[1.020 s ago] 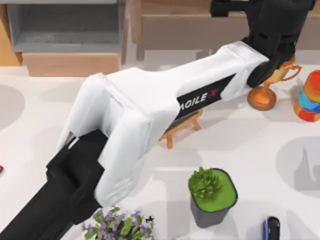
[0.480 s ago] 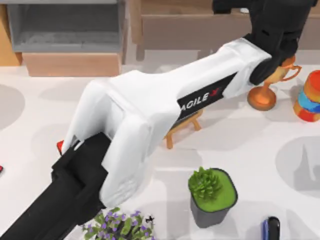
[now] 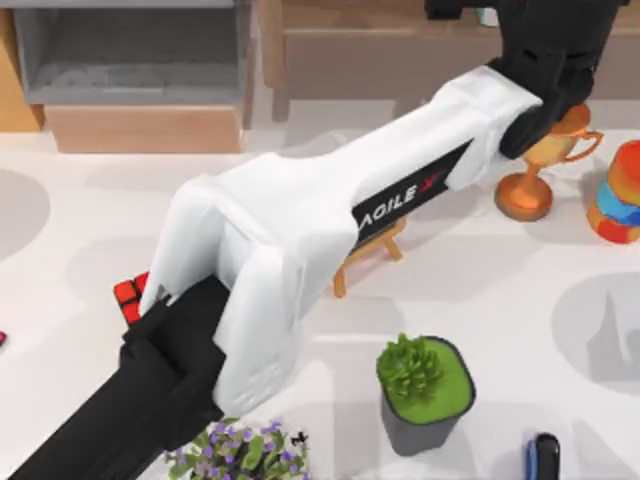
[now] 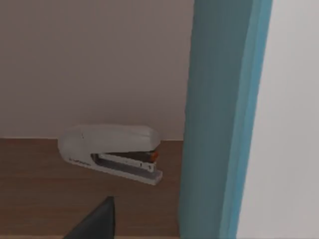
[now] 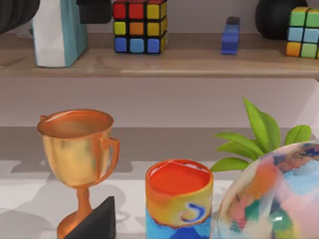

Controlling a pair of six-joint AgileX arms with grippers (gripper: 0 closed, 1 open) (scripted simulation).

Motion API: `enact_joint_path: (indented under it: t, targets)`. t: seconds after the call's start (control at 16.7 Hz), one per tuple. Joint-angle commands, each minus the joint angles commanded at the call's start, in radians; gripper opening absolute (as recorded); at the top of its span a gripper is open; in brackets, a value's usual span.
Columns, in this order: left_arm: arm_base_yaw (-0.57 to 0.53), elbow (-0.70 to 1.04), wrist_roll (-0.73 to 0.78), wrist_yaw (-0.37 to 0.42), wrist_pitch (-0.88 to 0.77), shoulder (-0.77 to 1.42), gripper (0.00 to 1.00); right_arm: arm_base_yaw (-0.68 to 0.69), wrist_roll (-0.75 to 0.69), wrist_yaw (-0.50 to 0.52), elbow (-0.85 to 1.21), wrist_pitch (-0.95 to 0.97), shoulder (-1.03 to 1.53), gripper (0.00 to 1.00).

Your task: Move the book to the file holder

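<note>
While the left arm stretches over the surface to the brown shelf [image 3: 400, 55], its claw's grip can't be made out; the book [image 4: 219, 119] stands upright up close beside a grey stapler [image 4: 112, 152] on that shelf.

A rendered office desk: stapler [image 4: 110, 152], file holder [image 3: 130, 75], wooden shelf [image 5: 164, 62].

White table [image 3: 90, 220]: file holder [image 3: 130, 70] at back left, wooden easel [image 3: 365, 255], bronze trophy [image 3: 535, 175], potted succulent [image 3: 425, 390], colourful cube [image 3: 130, 297]. Brown wooden shelf [image 5: 199, 57]: upright book [image 5: 59, 32], stapler [image 4: 112, 152], Rubik's cube [image 5: 138, 26]
</note>
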Motion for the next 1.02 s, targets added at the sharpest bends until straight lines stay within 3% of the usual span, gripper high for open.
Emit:
enact_joint_path:
  t: [0.18,0.96,1.02]
  targets:
    - [0.000,0.000,0.000,0.000,0.000,0.000,1.00,0.000,0.000,0.000,0.000,0.000,0.000,1.00]
    - [0.000,0.000,0.000,0.000,0.000,0.000,0.02,0.000,0.000,0.000,0.000,0.000,0.000,1.00]
    - [0.000,0.000,0.000,0.000,0.000,0.000,0.00,0.000,0.000,0.000,0.000,0.000,0.000,1.00]
